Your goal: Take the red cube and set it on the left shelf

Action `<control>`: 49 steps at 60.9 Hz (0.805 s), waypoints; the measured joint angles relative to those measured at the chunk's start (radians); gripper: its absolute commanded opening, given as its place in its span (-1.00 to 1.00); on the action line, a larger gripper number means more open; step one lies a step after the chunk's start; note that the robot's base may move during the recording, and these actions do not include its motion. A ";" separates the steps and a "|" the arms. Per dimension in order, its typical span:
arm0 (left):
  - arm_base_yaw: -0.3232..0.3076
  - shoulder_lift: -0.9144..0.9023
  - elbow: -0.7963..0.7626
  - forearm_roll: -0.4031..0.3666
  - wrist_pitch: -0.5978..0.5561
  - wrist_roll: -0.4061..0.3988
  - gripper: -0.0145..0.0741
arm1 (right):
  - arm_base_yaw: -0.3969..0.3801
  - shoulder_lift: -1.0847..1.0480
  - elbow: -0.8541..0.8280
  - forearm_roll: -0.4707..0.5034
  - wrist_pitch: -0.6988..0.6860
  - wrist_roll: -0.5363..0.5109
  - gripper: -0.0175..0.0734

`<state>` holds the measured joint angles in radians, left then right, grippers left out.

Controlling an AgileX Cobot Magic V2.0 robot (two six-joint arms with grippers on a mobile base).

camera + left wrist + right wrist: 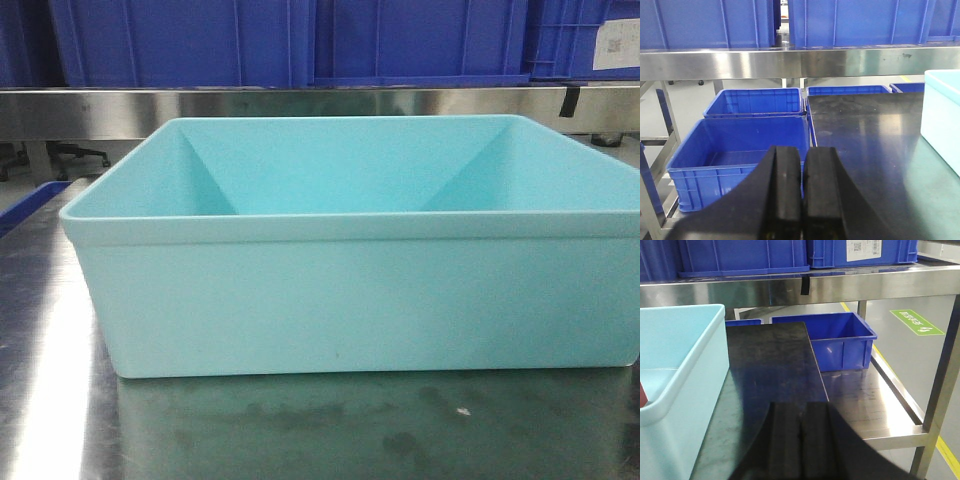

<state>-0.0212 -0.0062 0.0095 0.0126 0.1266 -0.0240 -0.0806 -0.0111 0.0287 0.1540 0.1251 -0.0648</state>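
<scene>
- Sight of the small red cube [642,394] is our first worry. We see only a dark red sliver at the left edge of the right wrist view, inside the light teal plastic tub [350,300], and we judge that this is the cube. In the front view the tub's near wall hides its floor.
- Both the left jaws and the right jaws are clenched on nothing. A descent with them pressed together would likely knock the cube aside rather than take it.
- The tub's tall walls leave little room, we judge. Jaws could catch the rim and drag the tub across the dark tabletop [865,135].
- The left shelf [790,62], a long tiered rack of brushed stainless steel, has its upper tier crowded with large blue plastic crates [715,22]. A release there could drop the cube into a crate, or it could strike the front rail and fall into the open crates below.
- We count one cube (partly seen), one tub, two pairs of jaws, one tabletop and one rack.
- For crates, the front view shows at least three on the upper tier. The left wrist view shows two whole ones lower down, plus two more rims behind the tabletop.
</scene>
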 measured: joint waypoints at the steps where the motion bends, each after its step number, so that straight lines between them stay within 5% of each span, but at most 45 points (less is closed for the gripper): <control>1: 0.000 0.000 0.000 0.000 0.000 0.000 -0.44 | 0.000 0.000 0.000 0.000 0.000 0.000 -0.49; 28: 0.000 0.000 0.000 0.000 0.000 0.000 -0.44 | 0.000 0.000 0.000 0.000 0.000 0.000 -0.49; 49: 0.000 0.000 0.000 0.000 0.000 0.000 -0.44 | 0.000 0.000 0.000 -0.131 -0.004 -0.065 -0.49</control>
<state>-0.0212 -0.0062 0.0095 0.0126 0.1266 -0.0240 -0.0806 -0.0111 0.0287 0.0234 0.1213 -0.1302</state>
